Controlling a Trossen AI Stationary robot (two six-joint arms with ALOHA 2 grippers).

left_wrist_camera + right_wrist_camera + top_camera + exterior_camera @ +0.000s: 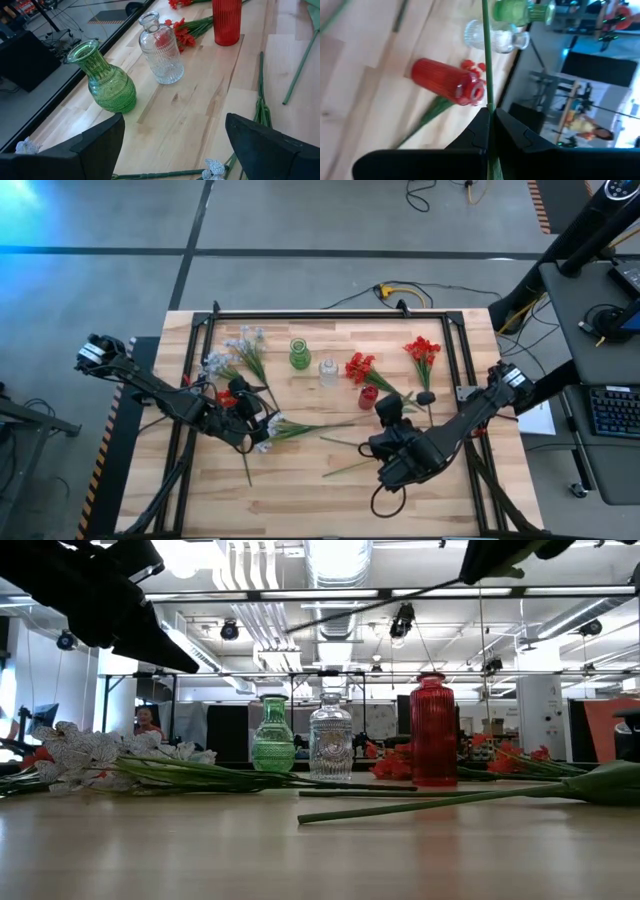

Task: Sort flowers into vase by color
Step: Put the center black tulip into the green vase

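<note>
Three vases stand in a row at the table's far middle: green (299, 354), clear (328, 371) and red (368, 396). Red flowers (360, 367) lie beside them, with more (422, 350) at the far right. Pale flowers (245, 345) lie at the far left. My left gripper (170, 150) hangs open above pale flower stems (260, 107), touching nothing. My right gripper (490, 112) is raised near the red vase (447, 80) and is shut on a flower's green stem (486, 50). The blossom of that flower is hidden. My right gripper pinches the green stem (489, 102) between its two fingers, which lie across it. A long bare length of stem (380, 605) juts out past the fingers and slants down, lifted well clear of the table. The blossom end does not show.
Loose green stems (335, 442) lie on the wood between the two arms, one (430, 802) with a broad leaf near the front. A black frame (330, 313) runs along the table's far edge and sides. Bare wood lies toward the near edge (320, 510).
</note>
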